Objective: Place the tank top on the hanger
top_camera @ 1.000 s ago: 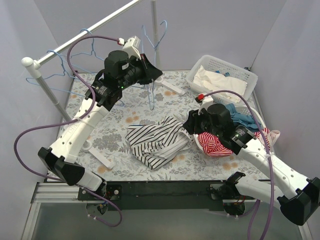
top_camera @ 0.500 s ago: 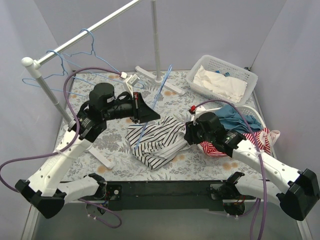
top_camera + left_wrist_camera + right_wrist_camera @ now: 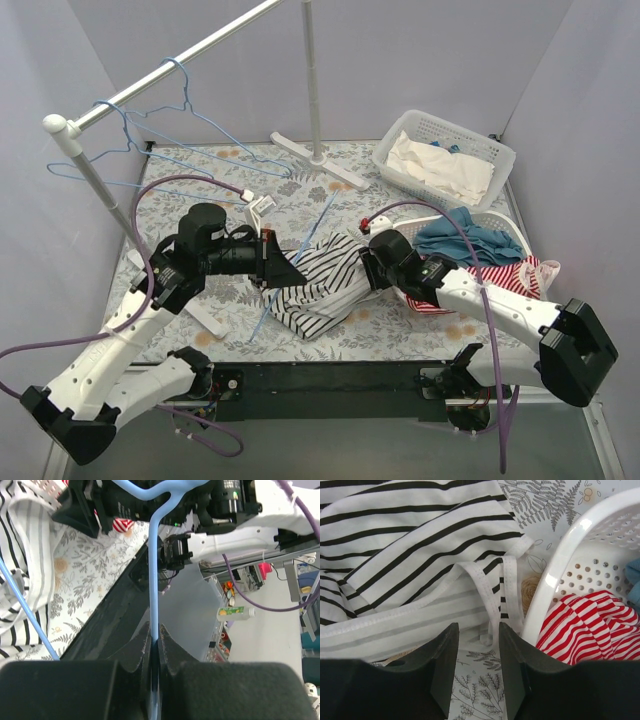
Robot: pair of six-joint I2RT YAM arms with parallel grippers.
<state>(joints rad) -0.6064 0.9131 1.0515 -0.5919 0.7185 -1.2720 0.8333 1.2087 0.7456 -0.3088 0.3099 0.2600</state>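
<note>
The black-and-white striped tank top (image 3: 315,285) lies crumpled mid-table, also in the right wrist view (image 3: 410,545). My left gripper (image 3: 285,265) is shut on a light-blue wire hanger (image 3: 300,255), its wire clamped between the fingers in the left wrist view (image 3: 154,605), held well above the top's left edge. My right gripper (image 3: 368,268) is open at the top's right edge; in the right wrist view (image 3: 479,635) a narrow white strap (image 3: 487,597) lies just ahead between the fingertips, not gripped.
A white basket (image 3: 505,225) holds teal-blue cloth (image 3: 460,238) and a red-and-white striped garment (image 3: 450,290), close right of my right gripper. Another white basket (image 3: 445,155) stands back right. A rail (image 3: 170,65) with several blue hangers (image 3: 150,130) crosses back left.
My left gripper brought the hanger down from near the rail to the tank top's left edge. My right gripper came down toward the top's right edge and strap.
</note>
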